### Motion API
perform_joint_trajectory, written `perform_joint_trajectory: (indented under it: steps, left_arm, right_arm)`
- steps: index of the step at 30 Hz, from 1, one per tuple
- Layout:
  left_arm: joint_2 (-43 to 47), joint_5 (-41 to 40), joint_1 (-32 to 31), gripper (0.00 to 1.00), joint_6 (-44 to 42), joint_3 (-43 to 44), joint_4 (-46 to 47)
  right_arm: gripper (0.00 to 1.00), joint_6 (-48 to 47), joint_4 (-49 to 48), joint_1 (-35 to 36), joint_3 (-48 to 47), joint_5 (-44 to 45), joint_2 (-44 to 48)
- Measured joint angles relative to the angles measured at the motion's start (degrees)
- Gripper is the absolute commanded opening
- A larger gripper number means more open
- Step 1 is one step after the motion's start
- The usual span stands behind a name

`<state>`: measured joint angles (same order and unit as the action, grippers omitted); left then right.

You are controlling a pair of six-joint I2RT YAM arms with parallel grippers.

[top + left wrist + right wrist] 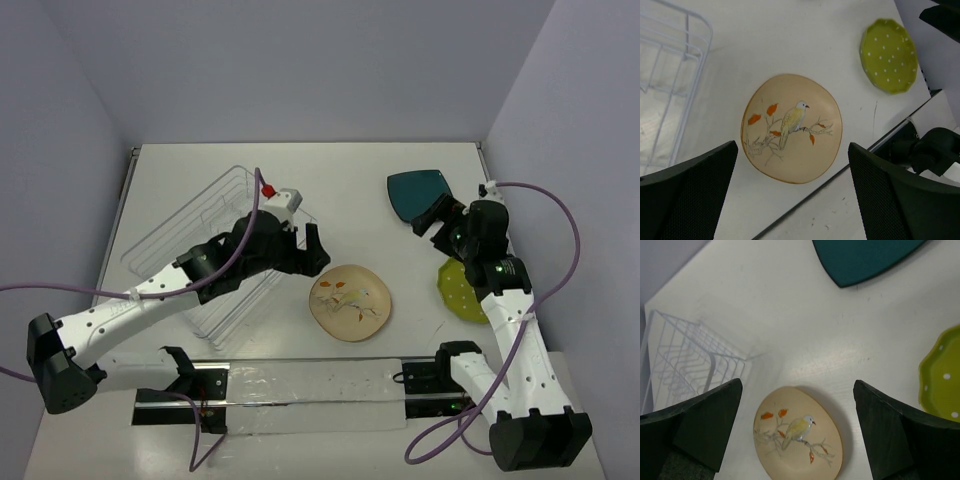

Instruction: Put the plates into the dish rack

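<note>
Presently: left arm (pixel 150 300) stretches diagonally over dish rack (pixel 190 235), centre-left; left fingers (pixel 685 190) spread wide, empty, upper left of cream plate (pixel 350 302). Right arm (pixel 510 320) extends up frame's right; right fingers (pixel 900 430) parted, empty, between teal plate (pixel 415 190) and yellow-green plate (pixel 462 290) on bench (pixel 380 170).

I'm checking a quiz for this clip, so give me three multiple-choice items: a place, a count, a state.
1. Where is the cream plate relative to the dish rack? A inside it; B on the table to its right; C beneath it.
2. How many plates stand in the rack? A none; B one; C three.
3. The left gripper is: A open; B shut on the cream plate; C shut on a rack wire.
Answers: 1 B, it lies on the tabletop beside the rack. 2 A, the cream plate, teal plate and yellow-green plate all lie on the table. 3 A, its fingers stand wide apart, holding nothing.
</note>
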<state>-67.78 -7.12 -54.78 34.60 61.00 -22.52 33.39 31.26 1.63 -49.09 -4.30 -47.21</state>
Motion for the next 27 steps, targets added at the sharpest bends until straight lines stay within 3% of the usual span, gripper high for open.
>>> perform_joint_trajectory:
  steps: [7, 14, 27]
  left_arm:
    - [-2.8, -0.8, -4.1, 0.99, 7.6, -5.2, 0.2]
    - [-10.1, -2.7, -7.6, 0.99, 14.8, -7.8, -0.3]
    - [-19.9, -2.3, -8.5, 0.99, 21.8, -14.3, 6.9]
  right_arm:
    - [1.0, -3.2, 0.4, 0.8, 4.2, -5.7, 0.7]
    - [1.0, -4.6, -0.5, 7.8, 11.5, -7.5, -1.1]
    - [0.98, -1.6, -9.7, 13.1, 22.6, -8.6, -3.0]
